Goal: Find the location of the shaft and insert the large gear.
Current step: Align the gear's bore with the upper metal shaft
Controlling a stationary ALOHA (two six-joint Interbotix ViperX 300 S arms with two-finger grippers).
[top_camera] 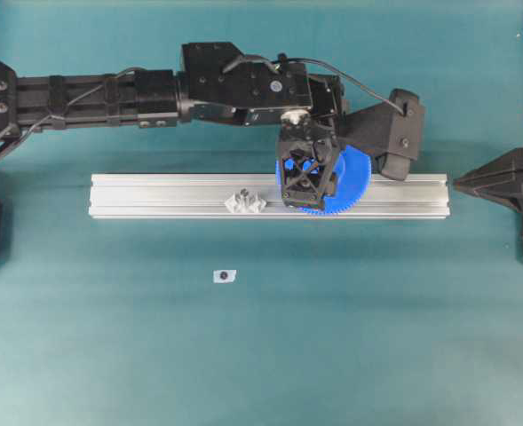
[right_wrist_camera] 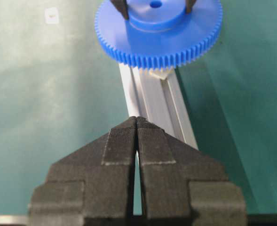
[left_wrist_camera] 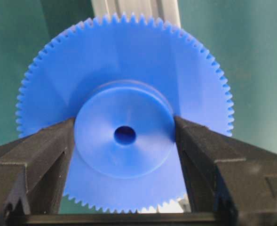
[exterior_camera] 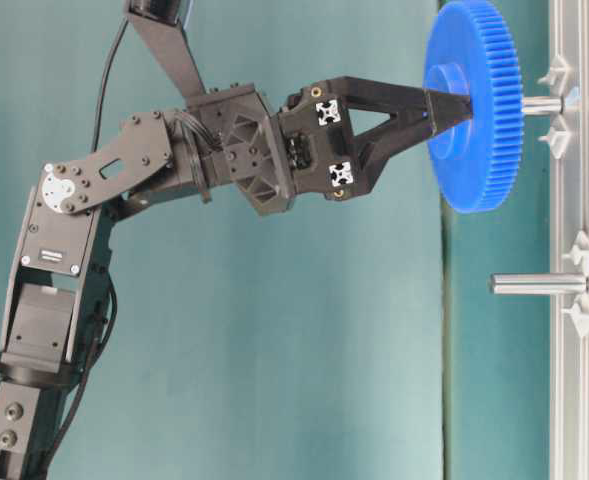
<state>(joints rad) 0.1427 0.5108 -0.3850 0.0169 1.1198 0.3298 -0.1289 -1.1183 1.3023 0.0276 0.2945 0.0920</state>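
Table-level view: left gripper (exterior_camera: 452,106) carries the gear (exterior_camera: 474,105) up against a shaft (exterior_camera: 540,104) on the rail (exterior_camera: 579,400), a second bare peg (exterior_camera: 537,284) standing further along the same rail.

Risk, as judged: the bore may not be lined up w/ the shaft tip. The gear's face hides the tip from the wrist cam, so whether the shaft has entered the hole can't be told; only the dark centre hole (left_wrist_camera: 124,135) shows, w/ no peg visible through it. If the bore is off-axis, a push would jam the hub against the tip, tilt the gear in the jaws or bend the thin shaft. Another hazard: the grip is on the smooth round hub only, so side load could make the gear twist or slip. Letting go before the gear is seated would likely drop it onto the rail. Wrong-peg error also possible, as two look-alike pegs share the rail.

Left gripper: fingers (left_wrist_camera: 44,155) spread wide, clamped on either side of the hub, gear held flat-on to the rail, teeth clear of the pads. Overhead, the gear (top_camera: 354,182) sits over the rail's right half, right of the bracket (top_camera: 245,202).

Right gripper (right_wrist_camera: 137,123): jaws pressed together, holding nothing, parked well back, aimed along the rail.
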